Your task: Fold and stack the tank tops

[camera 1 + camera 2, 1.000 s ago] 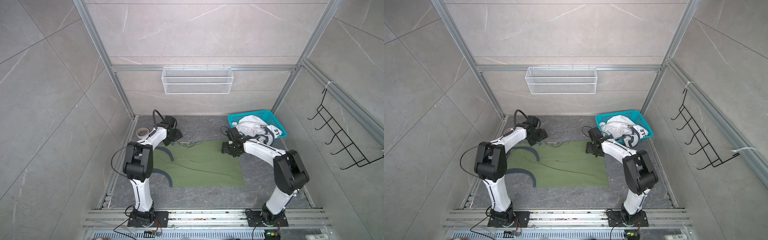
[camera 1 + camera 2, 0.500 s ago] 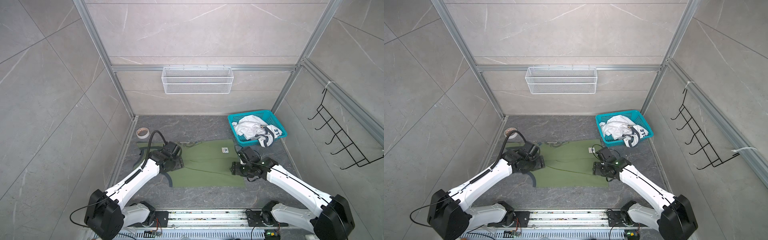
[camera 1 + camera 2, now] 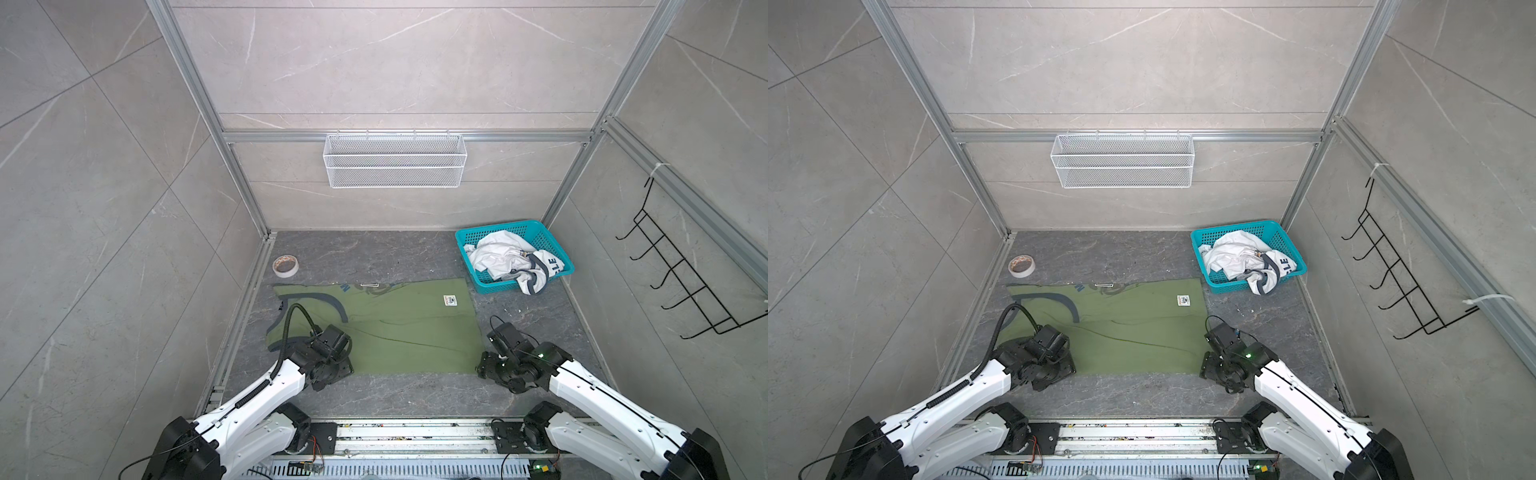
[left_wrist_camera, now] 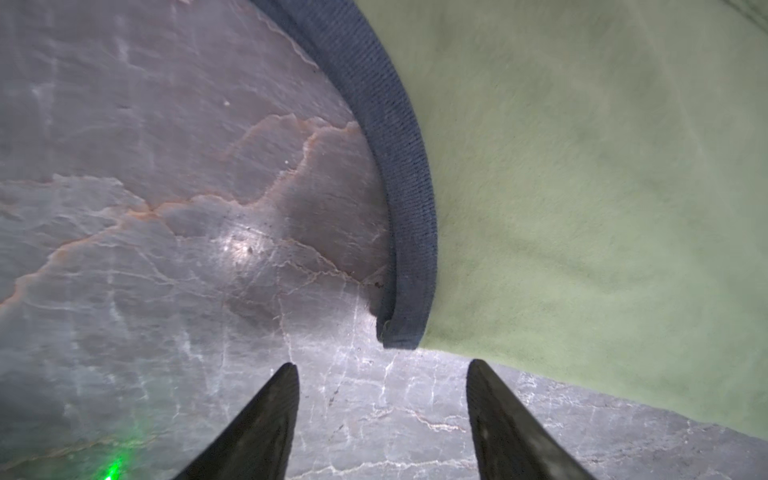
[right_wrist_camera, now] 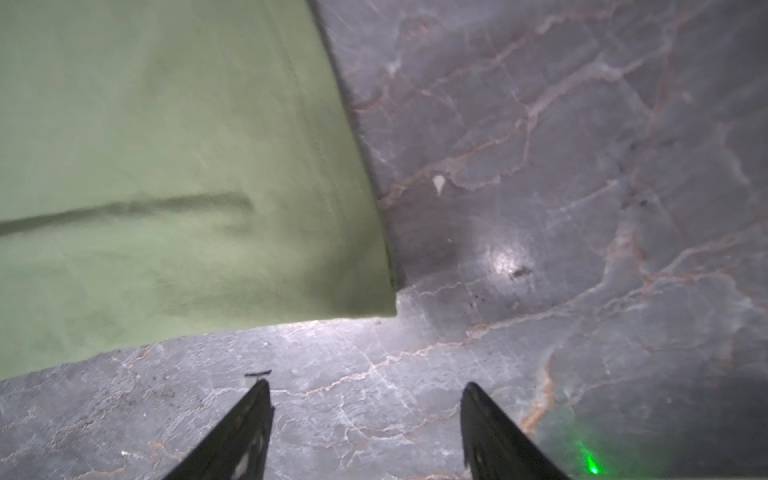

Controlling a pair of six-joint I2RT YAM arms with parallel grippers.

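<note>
The white tank top (image 3: 498, 257) hides its lettering (only "LE" shows).

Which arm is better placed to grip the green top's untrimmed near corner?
Right, probably: the right gripper is open just short of that corner of the green top; the left gripper faces the trimmed one.

Navy letters "LE" on white tank top (image 3: 505, 259), hanging over teal basket (image 3: 490, 286), far right. Patch on olive tank top (image 3: 407, 332) unreadable.
</note>
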